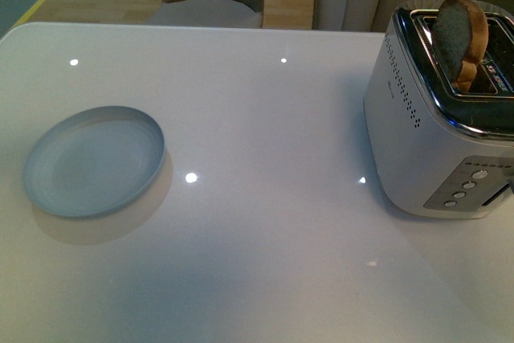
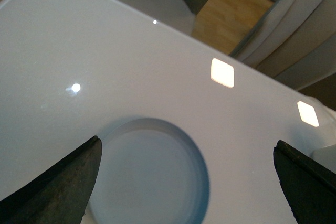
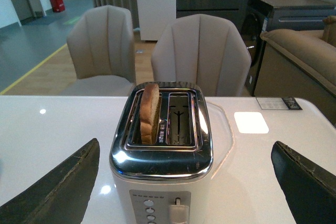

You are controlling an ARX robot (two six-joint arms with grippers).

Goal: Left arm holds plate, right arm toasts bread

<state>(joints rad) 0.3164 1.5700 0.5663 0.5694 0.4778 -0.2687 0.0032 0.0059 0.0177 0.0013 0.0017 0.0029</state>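
Note:
The pale blue plate (image 1: 95,161) lies flat on the white table at the left, with nothing on it. In the left wrist view the plate (image 2: 149,174) sits below my left gripper (image 2: 188,153), which hangs open above it, apart from it. The bread (image 1: 460,36) stands upright in one slot of the toaster (image 1: 438,114) at the right, its top sticking out. My right gripper (image 3: 185,153) is open, short of the toaster's (image 3: 163,166) control end, with the bread (image 3: 150,113) in the left slot. Neither arm shows in the front view.
The toaster's lever (image 3: 178,212) and buttons (image 3: 149,208) face my right gripper. Its second slot (image 3: 179,119) holds nothing. Grey chairs (image 3: 202,56) stand behind the table's far edge. Bare white tabletop (image 1: 273,142) lies between plate and toaster.

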